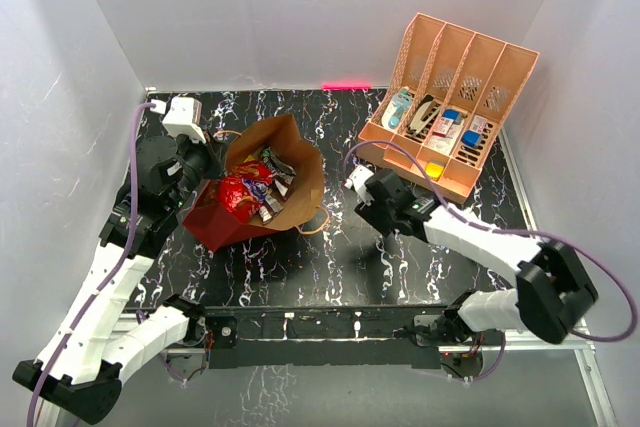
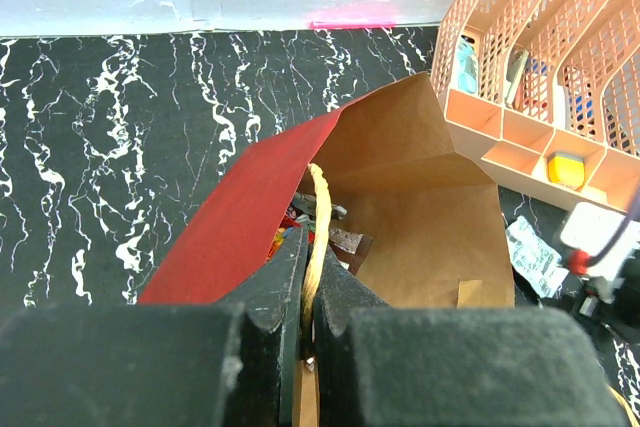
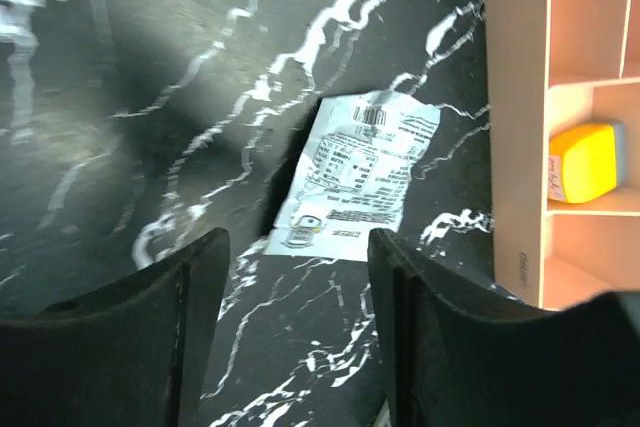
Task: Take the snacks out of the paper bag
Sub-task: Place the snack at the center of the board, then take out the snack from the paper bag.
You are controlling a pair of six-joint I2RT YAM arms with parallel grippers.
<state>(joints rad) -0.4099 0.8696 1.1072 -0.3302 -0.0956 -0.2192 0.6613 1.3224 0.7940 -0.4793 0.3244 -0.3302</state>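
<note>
left of centre on the black marbled table (image 1: 330,257): paper bag (image 1: 300,172), red outside and kraft brown inside, tilted with its mouth gaping. inside it, snacks (image 1: 258,187) heaped together, with a shiny red packet (image 1: 238,195) near the lower lip and small bars (image 1: 272,172) just beside it. left gripper (image 2: 308,282) pressed together on the bag's tan cord handle (image 2: 320,202). right gripper (image 3: 297,247) spread wide, hovering over a small silvery packet (image 3: 355,172) lying flat on the table, outside the bag and just beside the front of the peach organizer (image 3: 515,147).
</note>
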